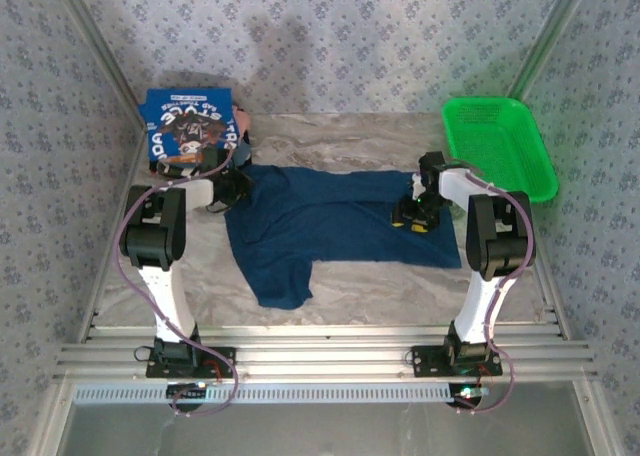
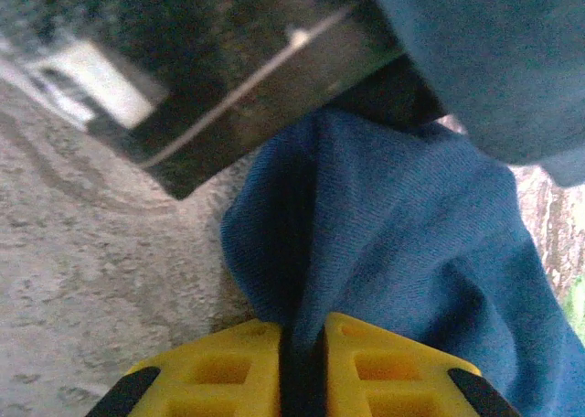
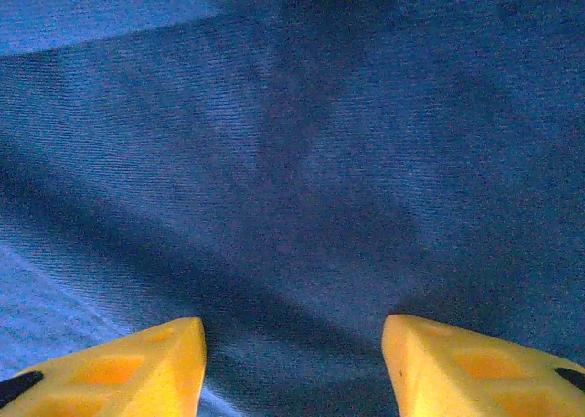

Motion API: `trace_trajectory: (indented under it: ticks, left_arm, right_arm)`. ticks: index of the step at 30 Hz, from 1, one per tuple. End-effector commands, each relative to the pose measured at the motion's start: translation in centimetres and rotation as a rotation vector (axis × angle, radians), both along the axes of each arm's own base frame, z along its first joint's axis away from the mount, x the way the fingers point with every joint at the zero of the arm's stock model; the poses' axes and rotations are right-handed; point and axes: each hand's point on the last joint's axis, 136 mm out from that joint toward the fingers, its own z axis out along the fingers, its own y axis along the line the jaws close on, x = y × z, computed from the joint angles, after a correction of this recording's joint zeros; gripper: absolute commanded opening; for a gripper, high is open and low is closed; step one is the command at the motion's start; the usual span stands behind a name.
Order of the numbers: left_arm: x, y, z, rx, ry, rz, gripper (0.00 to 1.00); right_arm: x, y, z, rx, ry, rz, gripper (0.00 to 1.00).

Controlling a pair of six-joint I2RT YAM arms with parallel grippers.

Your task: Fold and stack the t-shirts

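— Marbled table (image 1: 380,286), flowery wallpaper all round... so where are we at with the shirts?

— A few down, I reckon. Blue shirt (image 1: 190,126) sits folded on top of the stack at the far left corner. Navy shirt (image 1: 330,221) is spread across the middle of the table, one sleeve trailing toward the near edge.

— And the grippers?

— Left gripper (image 2: 302,339) is pinched tight on a bunched fold at the navy shirt's far-left edge, with cloth squeezed between the yellow fingers. Right gripper (image 3: 292,330) hangs low over the right part of the same shirt, jaws spread, nothing between them.

— How's that thing gonna handle?

— Light floppy knit, zero stiffness. Lift one point and the rest probably sags and drags, and I'd guess it clings to the table a bit rather than sliding clean. I'd grab at a hem or shoulder seam with a thin pinch, both sides matched so the fold line stays straight. Grabbing mid-panel just makes a tent. Basket (image 1: 498,146) at the far right is well clear, so no snag worry there.
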Motion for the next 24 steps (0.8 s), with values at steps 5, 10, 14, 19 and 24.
trace_trajectory:
  ticks: [5,10,14,19,24]
  left_arm:
    - [-4.2,5.1,-1.1,0.176,0.128,-0.013,0.16]
    - [-4.8,7.3,-0.3,0.217,0.133,-0.001,0.15]
    - [-3.9,7.3,0.8,0.222,0.105,-0.013,0.15]
    - [-2.5,3.8,4.9,0.125,-0.002,-0.071,0.22]
    - [-6.1,-2.6,10.3,0.135,-0.034,-0.267,0.48]
  right_arm:
    - [-5.4,-4.1,-2.6,-0.235,0.230,0.002,0.54]
    - [-6.6,-5.2,-2.4,-0.265,0.237,-0.007,0.54]
    - [-5.7,-4.5,-2.3,-0.229,0.191,-0.006,0.57]
    - [-4.1,-1.6,-0.5,-0.131,0.098,0.047,0.64]
    - [-2.4,2.0,4.1,0.023,-0.042,0.096,0.70]
